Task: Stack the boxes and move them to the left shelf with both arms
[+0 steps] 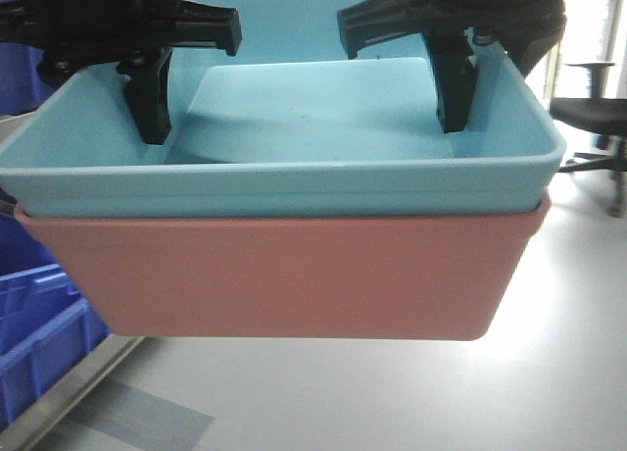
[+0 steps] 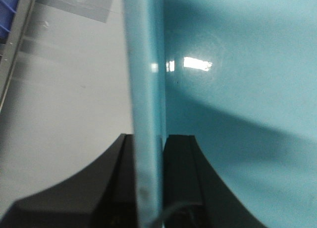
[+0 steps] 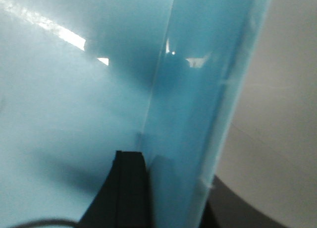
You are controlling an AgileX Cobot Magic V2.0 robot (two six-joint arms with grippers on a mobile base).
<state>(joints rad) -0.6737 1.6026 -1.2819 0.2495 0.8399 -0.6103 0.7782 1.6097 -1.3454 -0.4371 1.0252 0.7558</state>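
The sky-blue box (image 1: 294, 181) sits nested inside the salmon-pink box (image 1: 294, 284), rim just above rim. The pair appears to hang clear of the grey floor (image 1: 573, 304), in front of the robot. Both are thin moulded plastic, smooth and glossy, with tapered walls and a rolled lip. I judge them light and empty, fairly stiff at the rim but springy mid-wall, and slick under hard pads.

The short side walls, just under the lip, are the sensible hold, and that is where both claws are. The left claw (image 1: 147, 108) is pinched narrow on the blue box's left wall, one black finger inside and one outside. The right claw (image 1: 453, 98) grips the right wall the same way. The wrist views show only blue plastic between the fingers. I cannot tell whether the pink wall is clamped too or merely wedged on by the taper; if wedged, it could drop off under a jolt.

To the lower left runs the left shelf's brushed-steel rail (image 1: 69, 397), with dark blue ribbed bins (image 1: 39, 324) beyond it.
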